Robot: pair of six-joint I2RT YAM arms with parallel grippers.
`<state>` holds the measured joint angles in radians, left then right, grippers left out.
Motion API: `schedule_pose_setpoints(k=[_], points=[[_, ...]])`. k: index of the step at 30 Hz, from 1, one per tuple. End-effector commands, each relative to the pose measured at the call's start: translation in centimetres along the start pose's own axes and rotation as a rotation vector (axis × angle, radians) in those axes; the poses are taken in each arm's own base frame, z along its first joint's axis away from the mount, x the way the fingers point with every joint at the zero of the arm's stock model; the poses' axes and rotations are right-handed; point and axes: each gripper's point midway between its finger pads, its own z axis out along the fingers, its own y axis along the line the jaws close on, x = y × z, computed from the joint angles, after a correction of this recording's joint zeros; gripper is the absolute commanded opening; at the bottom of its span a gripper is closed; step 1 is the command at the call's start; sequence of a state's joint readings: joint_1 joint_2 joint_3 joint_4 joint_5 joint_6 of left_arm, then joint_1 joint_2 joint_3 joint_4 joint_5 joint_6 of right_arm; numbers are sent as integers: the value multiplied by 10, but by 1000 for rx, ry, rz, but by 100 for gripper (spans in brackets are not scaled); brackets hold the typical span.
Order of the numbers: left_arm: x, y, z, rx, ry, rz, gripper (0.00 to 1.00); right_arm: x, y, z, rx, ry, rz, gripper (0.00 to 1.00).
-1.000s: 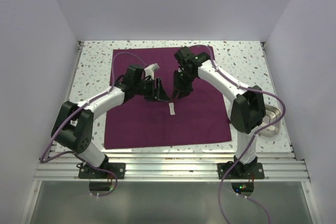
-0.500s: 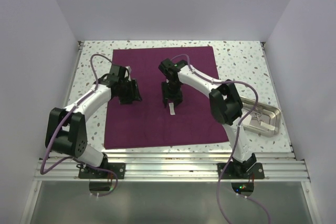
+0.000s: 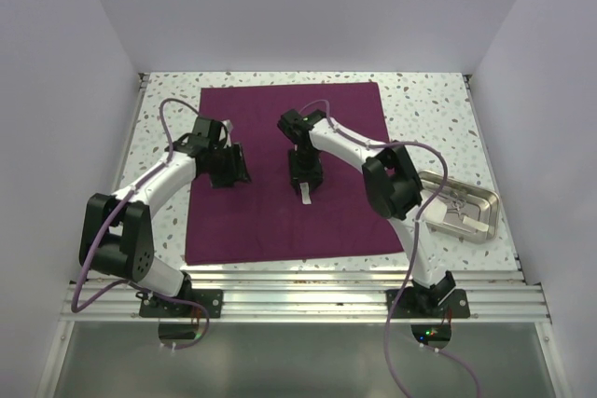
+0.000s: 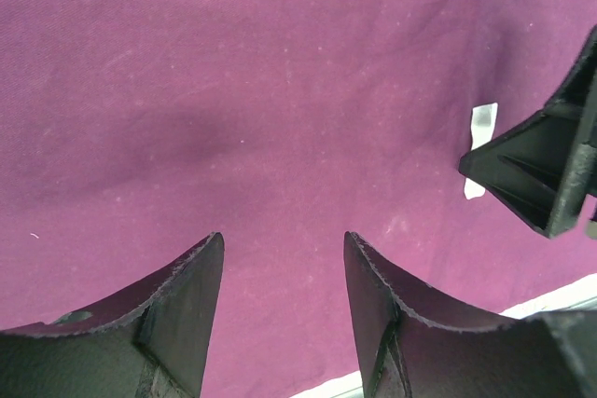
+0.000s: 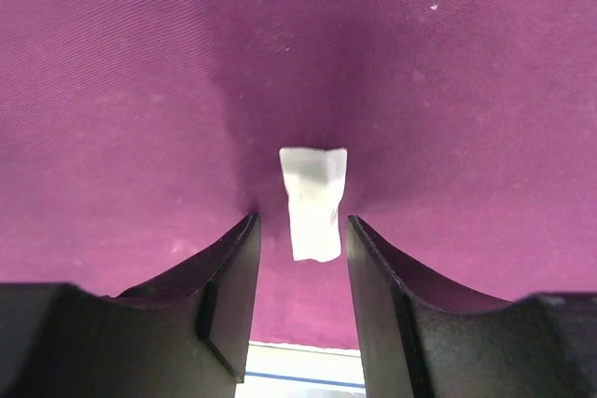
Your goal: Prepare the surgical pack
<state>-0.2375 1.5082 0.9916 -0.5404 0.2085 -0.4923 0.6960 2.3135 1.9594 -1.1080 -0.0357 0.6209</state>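
The plum-purple cloth [image 3: 280,226] lies spread flat on the table. One small white gauze pad [image 3: 305,195] lies on its middle. It also shows in the right wrist view [image 5: 314,198] and the left wrist view [image 4: 482,126]. My right gripper [image 3: 306,179] is low over the cloth and open [image 5: 300,230], its fingertips on either side of the pad's near end. My left gripper [image 3: 239,167] is open and empty over the cloth's left part [image 4: 284,244]. The steel tray [image 3: 488,216] sits on the table at the right, with silvery instruments [image 3: 457,207] in it.
The speckled table top [image 3: 429,100] shows round the cloth, with white walls on three sides. The right gripper's black body [image 4: 550,170] stands at the right edge of the left wrist view. The cloth's near edge and a pale strip [image 5: 298,365] show below the right fingers.
My left gripper has drawn back to the left, away from the middle. My right arm has folded in, uncovering the tray, and its gripper has moved down over the gauze pad.
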Motion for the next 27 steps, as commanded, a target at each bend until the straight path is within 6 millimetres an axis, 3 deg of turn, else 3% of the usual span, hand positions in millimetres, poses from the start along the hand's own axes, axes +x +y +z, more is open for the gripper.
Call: schedule_pose_setpoints(k=[1, 16, 27], points=[[-10, -3, -9, 37, -46, 26, 58, -4, 1, -2, 26, -19, -5, 45], [-11, 1, -8, 55, -38, 9, 58, 3, -9, 12, 63, 12, -24, 34], [-13, -2, -6, 74, -32, 6, 58, -5, -15, -15, 42, -31, 26, 26]])
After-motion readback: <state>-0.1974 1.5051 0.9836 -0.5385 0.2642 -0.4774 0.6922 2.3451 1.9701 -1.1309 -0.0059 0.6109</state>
